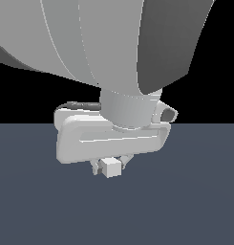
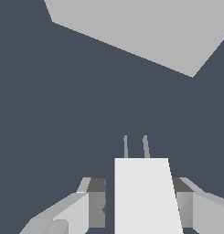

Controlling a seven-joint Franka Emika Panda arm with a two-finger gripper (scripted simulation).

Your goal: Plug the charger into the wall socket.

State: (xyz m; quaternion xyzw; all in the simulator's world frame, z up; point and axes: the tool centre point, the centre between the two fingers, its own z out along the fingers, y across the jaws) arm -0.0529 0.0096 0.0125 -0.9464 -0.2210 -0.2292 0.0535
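Background: a dark blue-grey floor (image 1: pixel 185 206) under black. The charger (image 2: pixel 145 196), a white block with two thin prongs (image 2: pixel 135 147) pointing forward, sits between the open gripper (image 2: pixel 141 208) fingers (image 2: pixel 93 203). The wall socket (image 2: pixel 145 32), a pale grey plate, lies ahead of the gripper, apart from the prongs. Nothing stands between them.

Charger (image 1: pixel 111 168): small plain white block, between the open gripper (image 1: pixel 109 167) fingers; two thin grey prongs project from its front. Wall socket (image 2: pixel 145 32): flat pale grey plate, well apart ahead of the prongs.
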